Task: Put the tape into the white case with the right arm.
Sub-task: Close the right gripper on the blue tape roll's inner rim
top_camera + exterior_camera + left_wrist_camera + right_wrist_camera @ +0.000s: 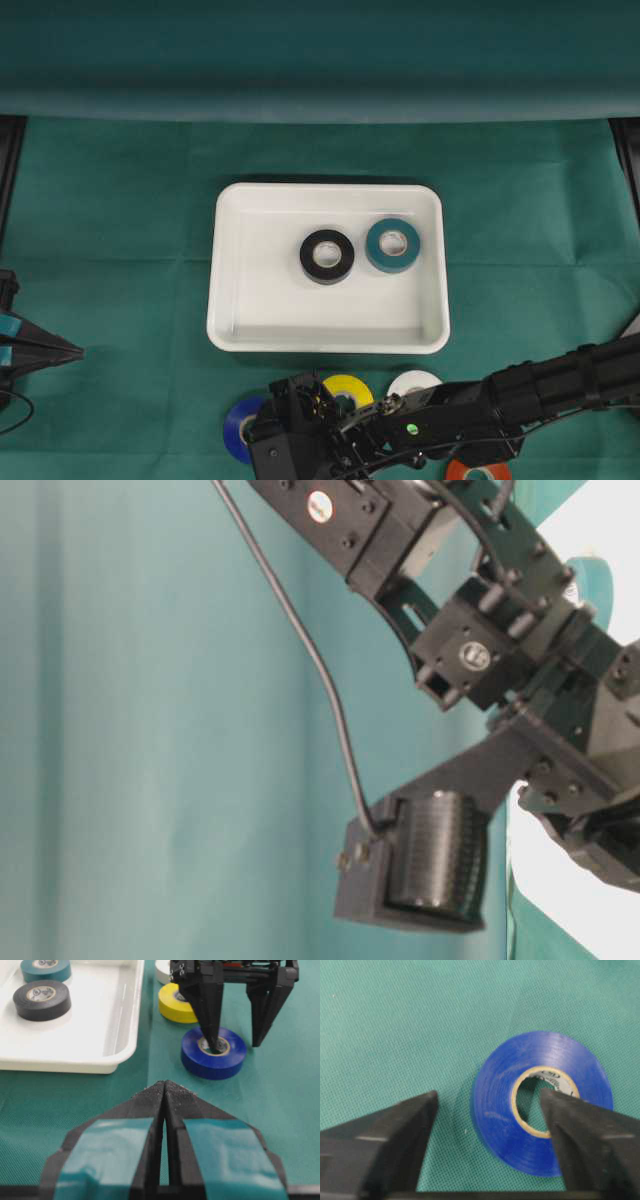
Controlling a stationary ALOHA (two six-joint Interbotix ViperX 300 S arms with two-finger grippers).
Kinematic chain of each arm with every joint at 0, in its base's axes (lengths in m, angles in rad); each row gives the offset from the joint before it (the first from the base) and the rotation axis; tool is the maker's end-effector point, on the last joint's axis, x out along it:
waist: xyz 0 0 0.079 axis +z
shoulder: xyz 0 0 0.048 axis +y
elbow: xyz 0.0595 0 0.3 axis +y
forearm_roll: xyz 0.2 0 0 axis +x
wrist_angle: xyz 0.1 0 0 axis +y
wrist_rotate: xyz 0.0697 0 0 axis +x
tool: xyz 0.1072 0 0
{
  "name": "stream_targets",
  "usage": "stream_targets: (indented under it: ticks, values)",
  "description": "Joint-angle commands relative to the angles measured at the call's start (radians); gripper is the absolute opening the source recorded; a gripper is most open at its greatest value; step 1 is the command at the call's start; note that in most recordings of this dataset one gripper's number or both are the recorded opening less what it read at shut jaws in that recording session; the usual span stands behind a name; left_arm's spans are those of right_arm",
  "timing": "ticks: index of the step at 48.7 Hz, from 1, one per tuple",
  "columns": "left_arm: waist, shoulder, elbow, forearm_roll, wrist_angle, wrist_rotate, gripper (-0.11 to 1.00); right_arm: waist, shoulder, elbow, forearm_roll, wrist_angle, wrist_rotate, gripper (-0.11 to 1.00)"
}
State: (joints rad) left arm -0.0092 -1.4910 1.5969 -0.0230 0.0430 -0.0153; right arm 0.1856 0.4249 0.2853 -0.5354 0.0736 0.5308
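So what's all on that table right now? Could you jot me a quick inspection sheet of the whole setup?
Surface: green cloth over the table, lightly creased.
Job's things: white case holds a black roll and a teal roll. Outside it, by its near edge, lie a blue roll, yellow roll, white roll and an orange roll, partly hidden.
Clutter: nothing seen.
Grippers: right gripper straddles the blue roll's wall, one finger in its core, the other outside, not clamped. Left gripper, marked with light-blue tape, is shut and holds nothing.
Cables: one black cable runs along the right arm.
Surroundings: green backdrop behind the table.
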Motion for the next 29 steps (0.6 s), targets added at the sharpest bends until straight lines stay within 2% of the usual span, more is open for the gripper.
stream_targets:
  ticks: [1, 6, 9, 29]
  values:
    - [0.0, 0.018, -0.014, 0.0, -0.006, 0.0, 0.0, 0.005, -0.02, -0.023, -0.002, -0.003, 0.0, 0.3]
    - [0.0, 0.018, -0.014, -0.002, -0.006, 0.0, 0.0, 0.005, -0.02, -0.023, -0.002, -0.005, 0.003, 0.07]
    - [0.0, 0.018, -0.014, 0.0, -0.008, 0.0, 0.0, 0.005, -0.02, -0.023, -0.002, -0.005, 0.003, 0.0]
    - [0.0, 0.018, -0.014, 0.0, -0.008, 0.0, 0.0, 0.005, -0.021, -0.025, -0.002, 0.002, 0.003, 0.0]
